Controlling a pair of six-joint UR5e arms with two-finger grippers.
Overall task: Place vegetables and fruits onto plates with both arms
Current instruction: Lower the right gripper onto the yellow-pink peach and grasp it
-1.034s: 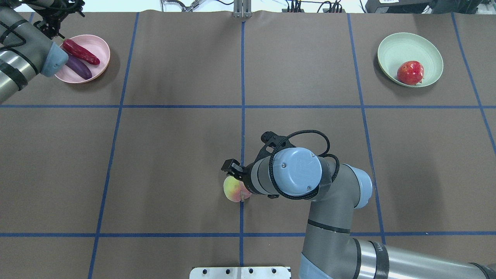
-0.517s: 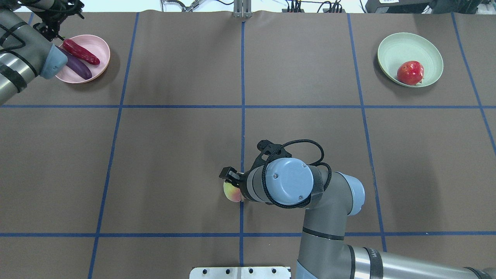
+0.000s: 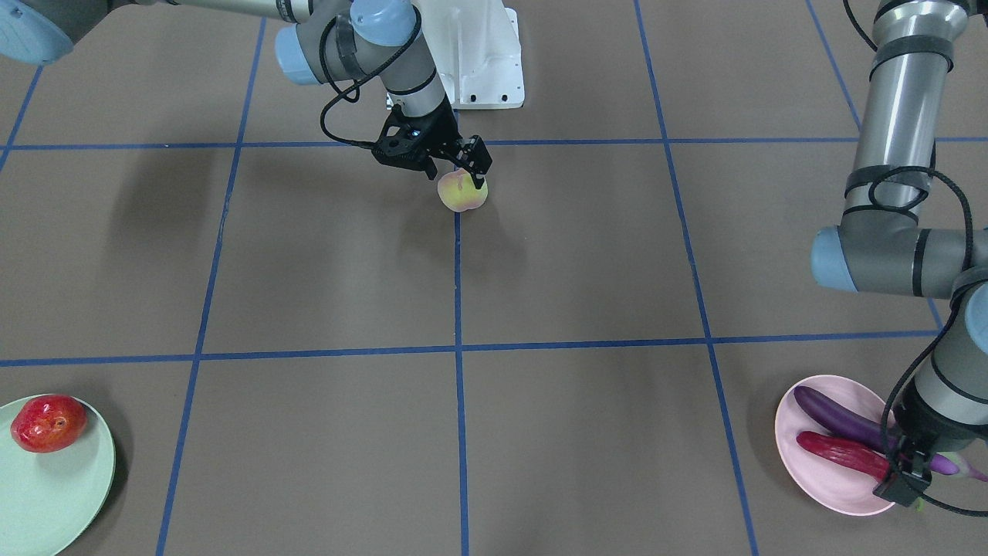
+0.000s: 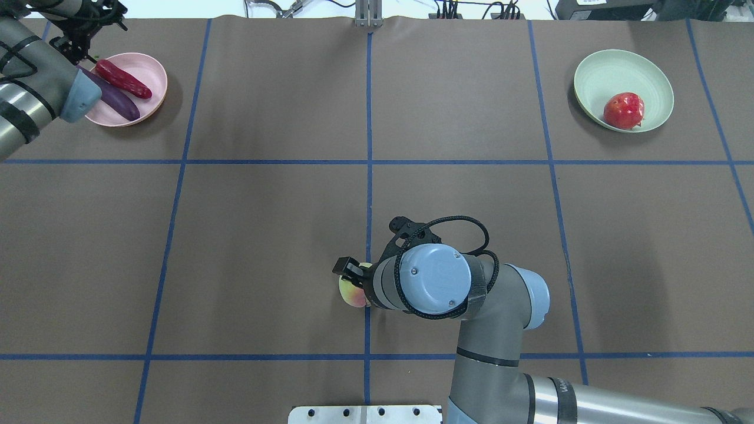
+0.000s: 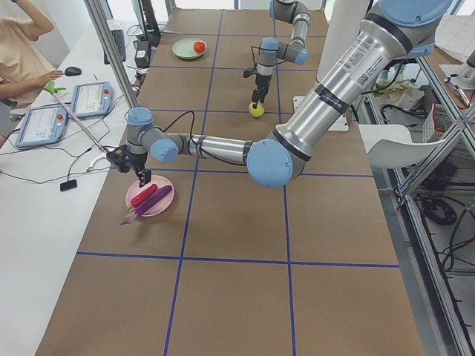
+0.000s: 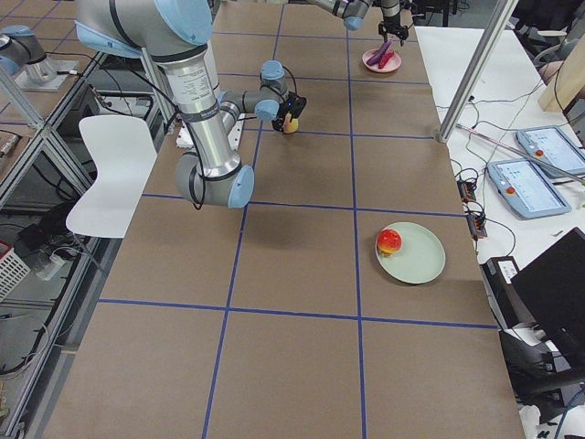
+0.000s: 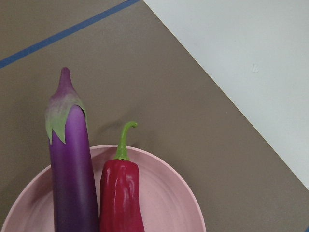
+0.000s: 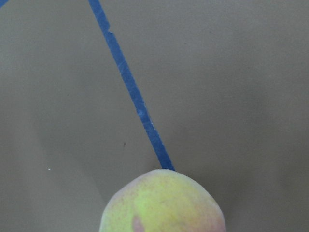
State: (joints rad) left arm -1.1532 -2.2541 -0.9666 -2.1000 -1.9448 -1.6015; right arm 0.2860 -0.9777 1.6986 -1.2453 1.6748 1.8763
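The peach (image 3: pixel 461 194) sits near the table's middle, toward the robot's edge, the only piece not yet plated. The right arm (image 4: pixel 436 288) bends steeply down, with the right gripper (image 3: pixel 461 179) astride the peach, likely to lift it; I cannot tell if it is clamped. The eggplant (image 3: pixel 837 417) and chili (image 3: pixel 841 455) lie side by side on the pink plate (image 3: pixel 830 486) at the far left corner. The left gripper (image 3: pixel 901 477) hangs over that plate's rim holding nothing; it is fully open. The red fruit (image 3: pixel 48 423) rests on the green plate (image 3: pixel 46 486) at the far right corner.

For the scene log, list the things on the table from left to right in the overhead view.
Pink plate, with the eggplant and chili pepper on it → peach → mint green plate, with the red fruit on it.
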